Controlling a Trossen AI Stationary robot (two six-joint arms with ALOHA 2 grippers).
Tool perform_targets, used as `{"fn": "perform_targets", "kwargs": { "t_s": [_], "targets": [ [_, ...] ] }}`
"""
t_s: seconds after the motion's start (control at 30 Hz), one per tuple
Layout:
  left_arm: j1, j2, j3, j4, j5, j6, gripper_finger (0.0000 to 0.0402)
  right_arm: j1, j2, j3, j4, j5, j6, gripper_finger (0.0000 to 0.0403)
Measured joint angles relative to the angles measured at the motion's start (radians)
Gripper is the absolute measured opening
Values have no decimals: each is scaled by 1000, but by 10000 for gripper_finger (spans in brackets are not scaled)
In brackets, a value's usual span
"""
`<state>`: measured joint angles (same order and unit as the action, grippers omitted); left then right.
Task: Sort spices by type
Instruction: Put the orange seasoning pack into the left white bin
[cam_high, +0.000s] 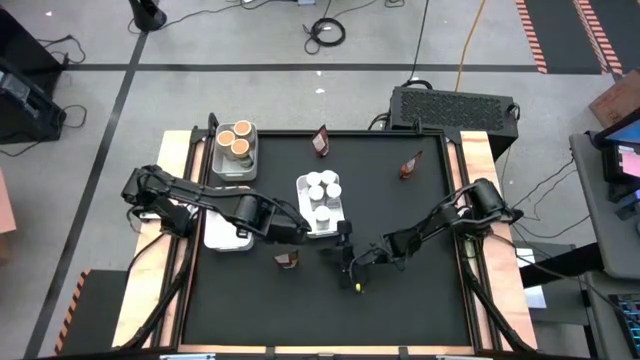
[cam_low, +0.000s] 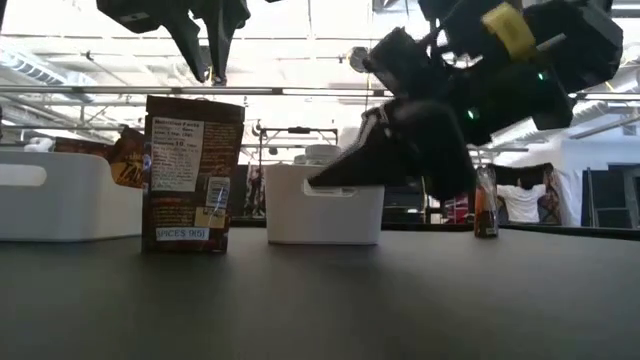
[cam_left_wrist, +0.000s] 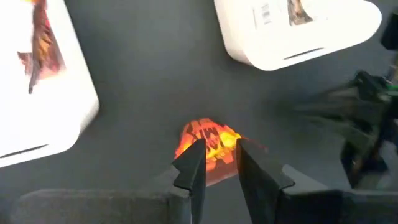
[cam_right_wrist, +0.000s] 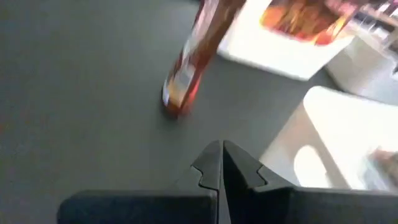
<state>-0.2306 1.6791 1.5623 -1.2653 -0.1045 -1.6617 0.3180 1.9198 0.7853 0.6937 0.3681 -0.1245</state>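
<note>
Right in the middle of the high view lies the big black table (cam_high: 400, 290). Two dark arms reach over it. The left arm comes in from the left edge, bends at its elbow and stretches toward the middle. Its pincer (cam_high: 300, 236) hangs just above a reddish-brown packet (cam_high: 288, 260) that stands below the centre of the picture. The two fingers are a little apart, with nothing between them; in the left wrist view the packet (cam_left_wrist: 208, 149) glows just past the fingertips.

The right arm comes in from the right edge and slopes down toward the lower middle. Its pincer (cam_high: 345, 262) is pressed together, holding nothing, near the packet but apart from it.

Three white trays sit on the table. The tray (cam_high: 219, 165) at upper left holds three round orange-topped tubs (cam_high: 239, 139). The tray (cam_high: 338, 212) at the centre holds white-capped jars (cam_high: 322, 189). The tray (cam_high: 222, 240) at the left is partly under the left arm.

Two more packets stand near the top: one (cam_high: 320, 141) at upper middle, one (cam_high: 409, 166) to its right, well apart.
</note>
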Motion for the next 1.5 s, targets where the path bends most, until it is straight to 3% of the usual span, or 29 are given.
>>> {"fn": "perform_targets", "kwargs": {
  "t_s": [0.23,0.33,0.5,0.7,0.8,1.1,1.5],
  "targets": [
    [0,0,0,5,-26,27,91,-2,49,7,240,1,-58,0],
    [-15,0,0,36,37,222,91,-2,74,16,235,1,-52,0],
    [-62,0,0,39,3,509,91,-3,149,67,238,-1,-48,0],
    [-87,1,0,46,-48,666,95,-4,237,148,251,8,-98,0],
    [-92,1,0,48,-62,726,119,-4,249,167,231,8,-106,0],
    [-127,15,0,56,-110,916,243,-4,247,172,200,5,-81,0],
    [-142,131,-12,79,-110,1074,258,2,249,170,215,-2,-74,0]
  ]
}}
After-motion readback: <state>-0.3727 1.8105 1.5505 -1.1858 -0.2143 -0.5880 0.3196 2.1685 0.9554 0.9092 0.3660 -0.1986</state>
